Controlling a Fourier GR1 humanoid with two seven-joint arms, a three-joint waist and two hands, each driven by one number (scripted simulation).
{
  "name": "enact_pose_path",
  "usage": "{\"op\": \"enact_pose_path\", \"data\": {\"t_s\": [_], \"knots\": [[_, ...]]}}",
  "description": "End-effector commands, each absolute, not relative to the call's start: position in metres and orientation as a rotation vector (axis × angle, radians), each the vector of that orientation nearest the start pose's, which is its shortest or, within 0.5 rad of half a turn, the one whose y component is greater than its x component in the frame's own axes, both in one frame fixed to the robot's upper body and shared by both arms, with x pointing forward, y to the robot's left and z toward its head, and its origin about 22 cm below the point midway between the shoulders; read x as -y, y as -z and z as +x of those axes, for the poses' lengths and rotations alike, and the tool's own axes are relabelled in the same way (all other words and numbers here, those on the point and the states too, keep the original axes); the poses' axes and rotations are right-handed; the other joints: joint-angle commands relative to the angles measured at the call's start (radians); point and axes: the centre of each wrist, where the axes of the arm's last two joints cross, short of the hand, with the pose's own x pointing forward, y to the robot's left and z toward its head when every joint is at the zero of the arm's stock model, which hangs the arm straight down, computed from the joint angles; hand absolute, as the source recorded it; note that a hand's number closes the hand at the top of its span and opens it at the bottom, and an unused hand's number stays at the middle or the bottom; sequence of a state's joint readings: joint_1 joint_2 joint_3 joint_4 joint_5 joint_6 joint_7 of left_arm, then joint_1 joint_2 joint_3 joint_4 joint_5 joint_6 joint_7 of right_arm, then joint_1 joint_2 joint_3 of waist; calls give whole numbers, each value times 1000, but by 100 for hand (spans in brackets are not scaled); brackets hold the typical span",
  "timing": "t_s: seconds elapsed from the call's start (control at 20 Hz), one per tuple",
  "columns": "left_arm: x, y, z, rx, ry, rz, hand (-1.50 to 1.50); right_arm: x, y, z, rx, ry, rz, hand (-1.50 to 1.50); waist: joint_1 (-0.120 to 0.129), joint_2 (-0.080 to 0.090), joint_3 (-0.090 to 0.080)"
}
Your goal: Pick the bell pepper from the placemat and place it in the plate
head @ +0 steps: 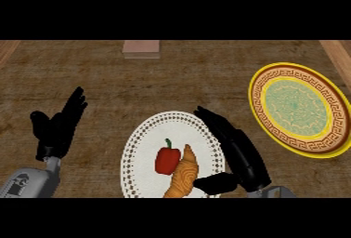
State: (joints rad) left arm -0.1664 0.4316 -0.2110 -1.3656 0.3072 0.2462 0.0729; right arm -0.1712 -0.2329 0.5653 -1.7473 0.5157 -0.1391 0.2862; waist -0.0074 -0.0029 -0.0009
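Lying on the placemat (140,139), the pepper (167,161) is probably light, smooth; grasp its sides. Both hands, left (58,125) and right (237,148), are released.

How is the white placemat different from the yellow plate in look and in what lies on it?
The placemat is white with a dotted lace-like edge; the plate has a yellow rim, a brown patterned band and a green centre. The placemat carries the red bell pepper and a croissant; the plate carries nothing. The placemat lies between the left hand and the right hand; the plate lies at the counter's right. Both are round.
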Motion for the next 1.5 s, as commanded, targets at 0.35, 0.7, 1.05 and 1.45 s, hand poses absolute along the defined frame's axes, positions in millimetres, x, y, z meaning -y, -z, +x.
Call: {"op": "enact_pose_path", "data": {"t_s": [0.35, 0.7, 1.05, 1.45], "knots": [[-274, -16, 274, 1425, 91, 180, 0, 83, -80, 241, 1398, -1099, -390, -150, 18, 3, 0], [-286, -22, 276, 1403, 94, 165, 0, 63, -104, 245, 1283, -1221, -524, -150, 15, 2, 1], [-279, -10, 278, 1402, 90, 166, 0, 39, -77, 252, 1130, -1341, -535, -150, 12, 4, 1], [-286, -22, 284, 1409, 80, 164, 0, 30, -50, 256, 1048, -1380, -519, -150, 18, 4, 1]]}}
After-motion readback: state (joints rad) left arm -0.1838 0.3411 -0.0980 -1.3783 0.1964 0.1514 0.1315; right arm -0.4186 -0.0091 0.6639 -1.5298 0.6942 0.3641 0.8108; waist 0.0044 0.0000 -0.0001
